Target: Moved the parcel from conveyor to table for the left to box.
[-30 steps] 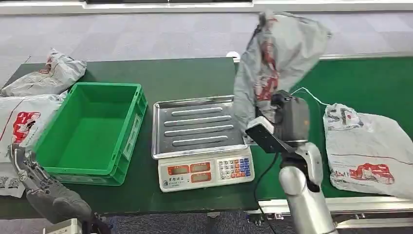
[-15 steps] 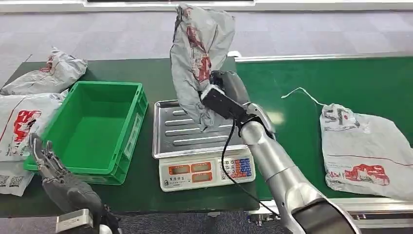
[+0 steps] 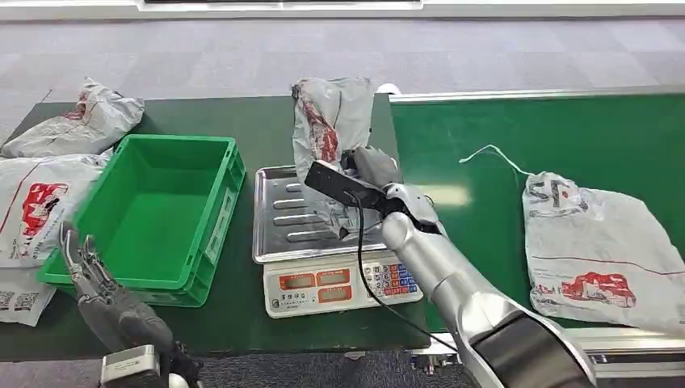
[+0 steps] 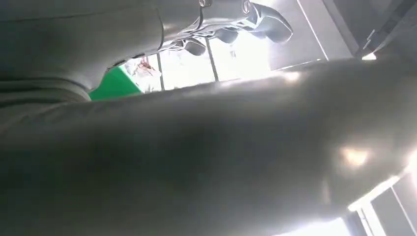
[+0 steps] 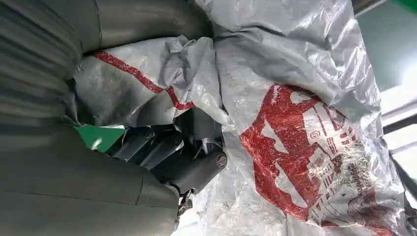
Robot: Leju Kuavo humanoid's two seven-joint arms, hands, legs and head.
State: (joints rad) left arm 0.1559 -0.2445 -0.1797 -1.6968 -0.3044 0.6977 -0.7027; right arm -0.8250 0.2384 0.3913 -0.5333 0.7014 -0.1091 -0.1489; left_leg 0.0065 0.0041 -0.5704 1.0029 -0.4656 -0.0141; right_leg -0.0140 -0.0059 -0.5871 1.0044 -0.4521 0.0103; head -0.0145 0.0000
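Even bright overhead light; left wrist view blurred, windows glaring.

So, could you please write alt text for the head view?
The right robot hand holds a grey parcel over the tray of a scale. A green box sits beside it, with the left robot hand open at its near corner.

Right hand (image 3: 367,166) reaches forward, fingers (image 5: 162,147) clenched on crumpled grey plastic parcel (image 3: 331,121); left hand (image 3: 89,271) low, fingers spread, holding nothing.

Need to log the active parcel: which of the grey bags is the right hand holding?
The upright grey bag over the scale tray, gripped by the right hand; the others lie flat.
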